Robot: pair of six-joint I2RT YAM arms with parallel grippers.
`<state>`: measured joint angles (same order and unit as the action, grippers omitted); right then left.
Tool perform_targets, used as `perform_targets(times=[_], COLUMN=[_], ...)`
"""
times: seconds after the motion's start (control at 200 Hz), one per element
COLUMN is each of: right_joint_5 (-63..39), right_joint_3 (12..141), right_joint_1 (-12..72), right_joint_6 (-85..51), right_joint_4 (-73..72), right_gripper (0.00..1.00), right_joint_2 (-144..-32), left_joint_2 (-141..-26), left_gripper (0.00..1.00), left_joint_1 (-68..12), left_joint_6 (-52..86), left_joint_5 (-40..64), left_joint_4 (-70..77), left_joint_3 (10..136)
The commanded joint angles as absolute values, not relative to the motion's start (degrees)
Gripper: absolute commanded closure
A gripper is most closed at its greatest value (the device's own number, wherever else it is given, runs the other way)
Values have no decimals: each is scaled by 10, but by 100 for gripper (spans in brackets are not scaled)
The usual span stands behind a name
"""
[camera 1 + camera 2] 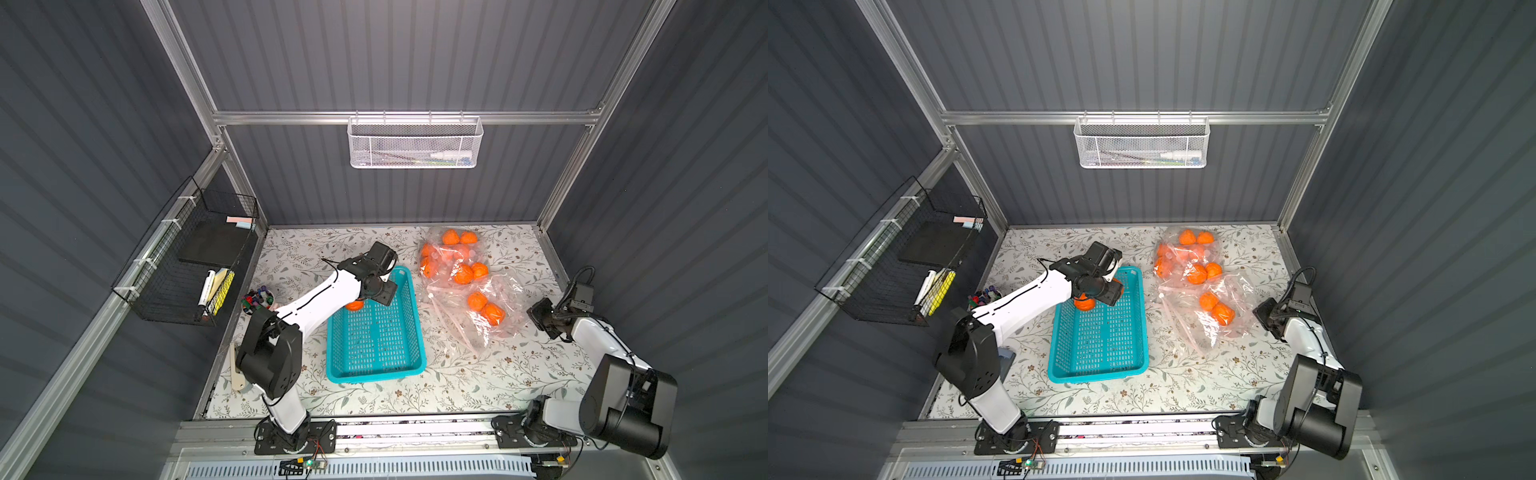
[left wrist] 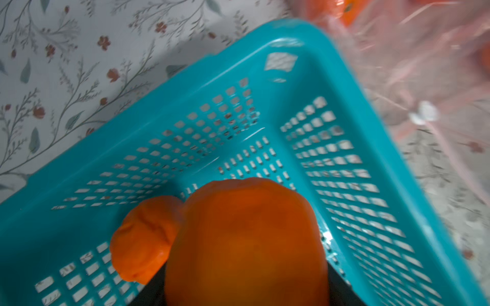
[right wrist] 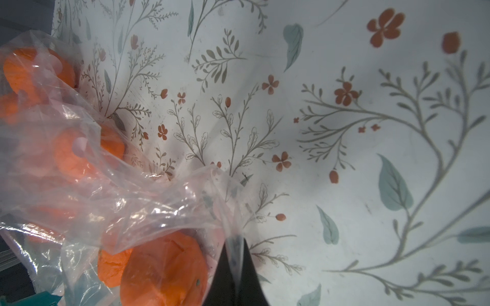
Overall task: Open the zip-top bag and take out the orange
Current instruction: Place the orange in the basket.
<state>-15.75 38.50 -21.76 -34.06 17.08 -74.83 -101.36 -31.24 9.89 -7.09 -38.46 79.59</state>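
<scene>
- The left gripper [image 2: 245,280] is clamped around an orange [image 2: 246,233], its dark fingers [image 2: 338,278] showing on either side of the fruit in the left wrist view.
- That orange hangs over the far end of a turquoise slotted basket [image 1: 419,332], which sits near the middle of the flower-patterned desk [image 1: 374,399].
- A second orange [image 2: 143,238] lies in the basket, just beside the held one.
- The right gripper [image 3: 236,265] is pinched tight on a fold of the clear zip-top bag [image 3: 132,206], the film caught between its black fingers.
- In both top views the bag [image 1: 505,291] lies crumpled on the desk between the basket and the right arm, with two oranges [image 1: 485,307] visible through the plastic.
- Beyond it, towards the back wall, more bagged oranges [image 1: 455,257] sit in a heap of the same clear plastic; where one bag ends and the next begins cannot be made out.
- A cup of coloured markers [image 1: 257,300] stands near the left arm.
- A black wire rack [image 1: 187,257] hangs on the side wall, and a white mesh tray [image 1: 415,143] hangs on the back rail.
</scene>
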Motion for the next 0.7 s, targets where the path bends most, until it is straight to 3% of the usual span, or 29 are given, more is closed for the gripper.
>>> perform_targets(times=[0.0, 0.485, 0.695], right_joint_5=[-166, -175, -175], right_joint_3=[379, 373, 375], right_joint_1=[-217, -217, -217], right_joint_6=[-337, -342, -342], right_joint_4=[169, 157, 159], right_gripper=[97, 97, 95], right_joint_2=[-747, -757, -757], left_joint_2=[-1058, -1144, -1140], left_gripper=[36, 28, 13], left_joint_1=[-314, -314, -314], left_joint_6=[111, 105, 105], left_joint_5=[-109, -164, -165], left_joint_4=[-414, -441, -443], left_joint_3=[817, 878, 878])
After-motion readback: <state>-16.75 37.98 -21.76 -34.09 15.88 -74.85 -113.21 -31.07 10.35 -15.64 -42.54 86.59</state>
